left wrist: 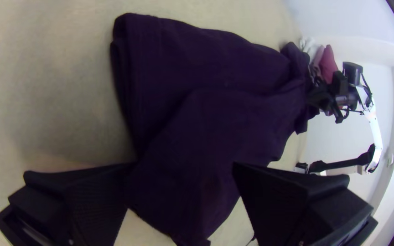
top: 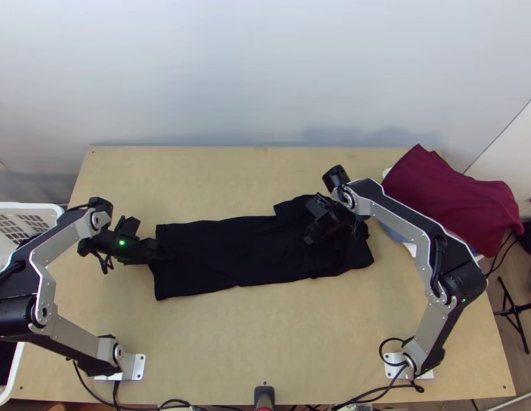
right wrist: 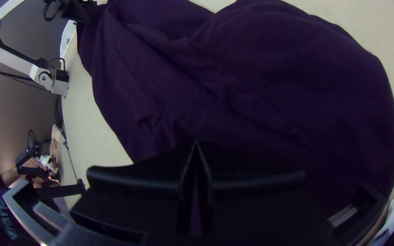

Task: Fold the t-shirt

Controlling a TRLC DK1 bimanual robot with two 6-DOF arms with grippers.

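The black t-shirt (top: 224, 253) lies as a long folded strip across the table, bunched towards its right end. At the strip's left end is my left gripper (top: 161, 252); in the left wrist view the gripper (left wrist: 184, 167) stands open, with part of the shirt (left wrist: 220, 118) between its wide-apart fingers. My right gripper (top: 312, 234) is low over the bunched right part. The right wrist view has this gripper (right wrist: 196, 145) with fingertips together on the shirt (right wrist: 251, 91), creases running beside them; the cloth right at the tips is partly hidden.
Dark red cloth (top: 450, 198) lies heaped over a container at the table's right edge. A white basket (top: 25, 209) stands off the left edge. Bare table (top: 231, 349) stretches in front of the shirt and also behind it.
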